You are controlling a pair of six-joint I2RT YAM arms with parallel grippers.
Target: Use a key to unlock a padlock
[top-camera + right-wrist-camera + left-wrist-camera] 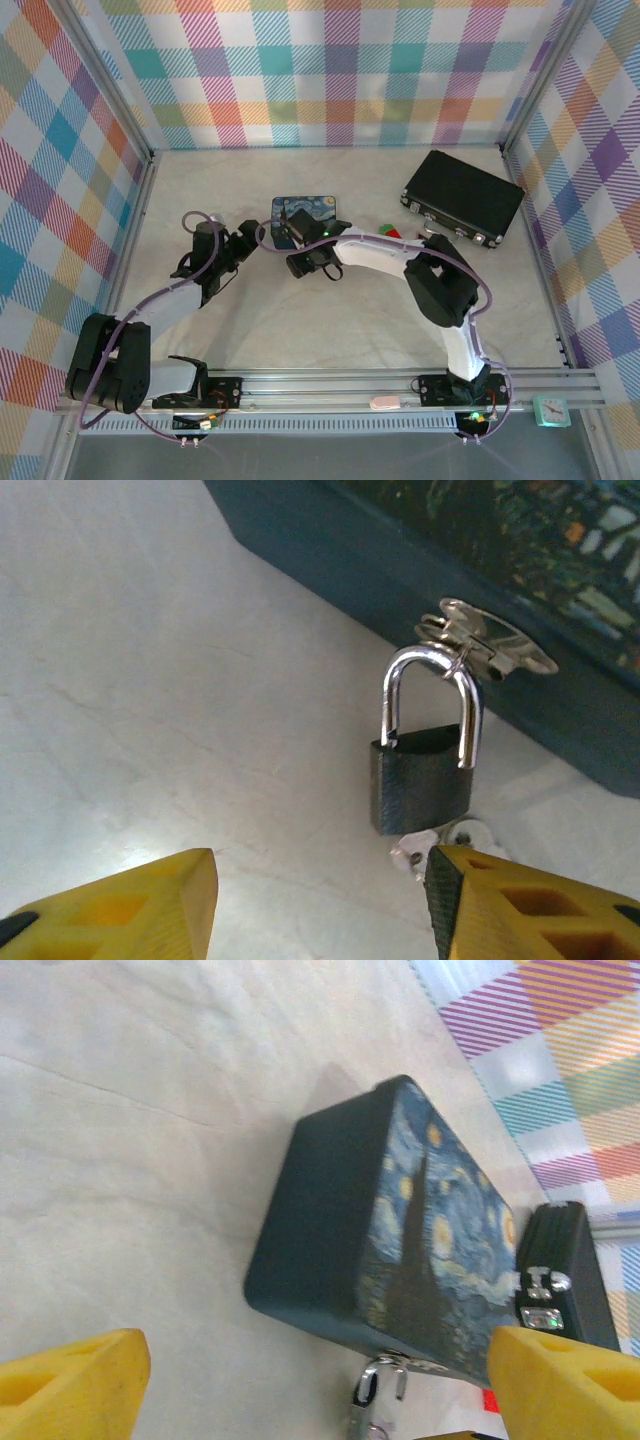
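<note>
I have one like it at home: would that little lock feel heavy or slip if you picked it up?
The padlock looks like solid metal, so probably stiff and heavy for its size. Its shiny loop may be slippery. The keys ringed to it would likely dangle.

The left gripper (256, 241) is by the left side and the right gripper by the front edge of a blue tin (314, 208) on the pale table (250, 330). A black case (463, 196) lies far right. A small red and green block (391, 232) sits between them.

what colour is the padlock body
The padlock body is near-black, clearest in the right wrist view.
</note>
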